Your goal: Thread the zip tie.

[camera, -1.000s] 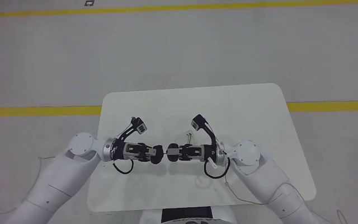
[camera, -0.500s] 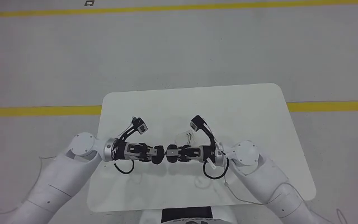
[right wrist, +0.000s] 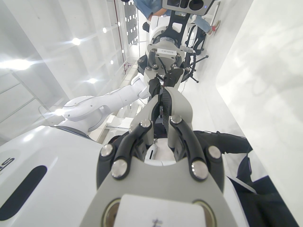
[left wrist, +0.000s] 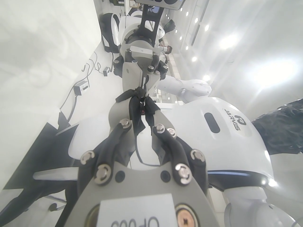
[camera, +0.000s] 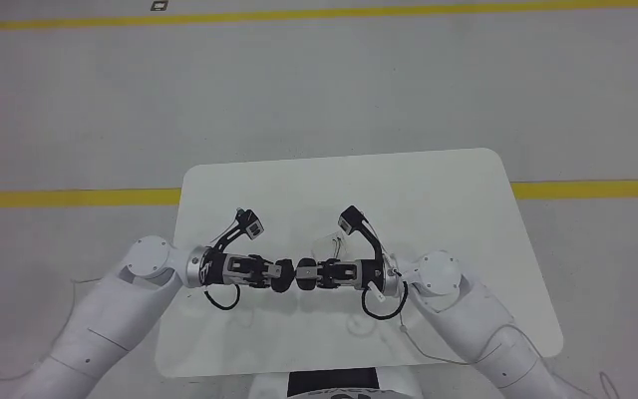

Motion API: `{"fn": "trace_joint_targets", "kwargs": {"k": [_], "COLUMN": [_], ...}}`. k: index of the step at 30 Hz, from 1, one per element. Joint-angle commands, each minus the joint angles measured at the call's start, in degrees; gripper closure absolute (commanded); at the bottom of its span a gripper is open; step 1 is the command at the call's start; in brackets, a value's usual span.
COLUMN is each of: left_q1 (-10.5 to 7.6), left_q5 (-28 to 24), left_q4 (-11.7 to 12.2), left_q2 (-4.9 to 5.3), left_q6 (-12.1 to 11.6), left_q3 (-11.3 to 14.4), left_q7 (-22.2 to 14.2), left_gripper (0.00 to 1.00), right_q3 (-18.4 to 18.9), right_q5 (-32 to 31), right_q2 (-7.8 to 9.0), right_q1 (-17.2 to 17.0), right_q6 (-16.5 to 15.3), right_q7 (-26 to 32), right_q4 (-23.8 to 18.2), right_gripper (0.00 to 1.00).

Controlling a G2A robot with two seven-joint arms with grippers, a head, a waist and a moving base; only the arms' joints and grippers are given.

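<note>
**Desk:** What does your left wrist feed give you?

**Operator:** I see the left pincer (left wrist: 140, 102) pinched tight. Its black pads are pressed together on the thin black plastic zip tie (left wrist: 136, 142). The free length of the strap runs back from the pads toward the palm and curls there in a shallow loop.

**Desk:** And the other arm?

**Operator:** I see the right pincer (right wrist: 162, 93) drawn narrow too, its fingers nearly together and one ribbed black pad facing my camera. Its tips meet the left pincer's tips, nose to nose. I cannot tell whether it actually clamps the end of the zip tie, because the spot where they join is hidden between the pads.

**Desk:** Where does that sit over the table?

**Operator:** On my overhead feed, the arms come in from either side and the two pincers meet in the middle. They are held above the near half of the white table with rounded corners (camera: 439, 199). The zip tie is up there between them, not lying on the surface.

**Desk:** Anything farther out?

**Operator:** Around and beyond the table I have pale grey floor (camera: 319, 100). One yellow line (camera: 90, 198) runs across it level with the table and passes behind it. A second yellow stripe (camera: 319, 15) lies well beyond the far edge.
</note>
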Motion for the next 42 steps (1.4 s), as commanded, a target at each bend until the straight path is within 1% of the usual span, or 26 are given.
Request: {"fn": "trace_joint_targets", "kwargs": {"k": [1, 38, 42], "left_q1": [0.03, 0.18, 0.15], "left_q5": [0.1, 1.0, 1.1], "left_q4": [0.0, -0.3, -0.2], "left_q2": [-0.01, -0.17, -0.20], "left_q6": [0.1, 0.8, 0.9], "left_q3": [0.0, -0.6, -0.5], "left_q7": [0.0, 0.0, 0.0], "left_gripper": [0.92, 0.92, 0.95], "right_q3": [0.0, 0.2, 0.1], "right_q5": [0.0, -0.8, -0.8], "right_q2": [0.02, 0.59, 0.62], "right_q1": [0.0, 0.0, 0.0], "right_q6": [0.0, 0.9, 1.0], "right_q7": [0.0, -0.4, -0.5], "right_q4": [0.0, -0.7, -0.7], "right_gripper": [1.00, 1.00, 1.00]}}
